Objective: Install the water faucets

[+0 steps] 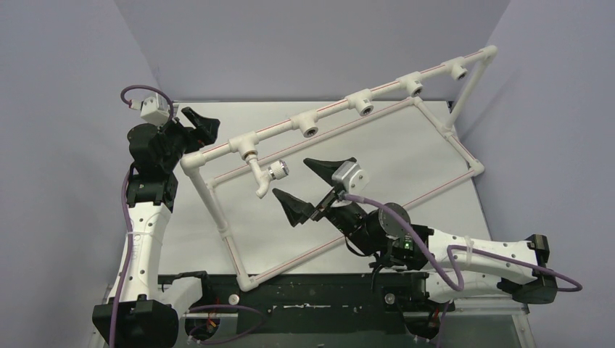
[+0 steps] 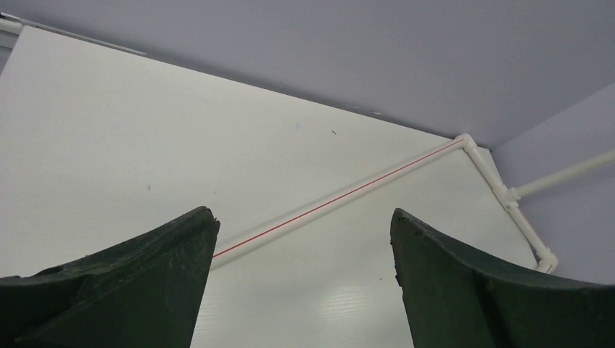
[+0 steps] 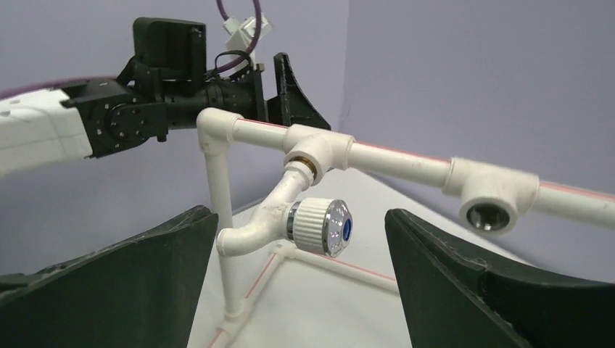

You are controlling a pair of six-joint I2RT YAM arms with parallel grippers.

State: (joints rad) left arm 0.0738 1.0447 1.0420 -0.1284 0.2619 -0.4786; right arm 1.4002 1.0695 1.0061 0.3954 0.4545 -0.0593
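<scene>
A small white water faucet (image 1: pixel 262 174) with a round silvery knob hangs from the leftmost tee socket (image 1: pixel 246 147) of the white pipe frame, its brass end in the socket. In the right wrist view the faucet (image 3: pixel 290 214) shows its blue-centred knob. My right gripper (image 1: pixel 308 187) is open and empty, just right of the faucet; it frames the faucet in its own view (image 3: pixel 301 239) without touching it. My left gripper (image 1: pixel 199 123) is open and empty at the frame's upper left corner; its own view (image 2: pixel 304 246) shows only table, frame pipes and purple walls.
The pipe frame's top rail (image 1: pixel 377 92) carries several empty tee sockets, one seen close in the right wrist view (image 3: pixel 487 196). The frame's base pipes (image 1: pixel 348 235) lie on the white table. Purple walls close in the back and sides.
</scene>
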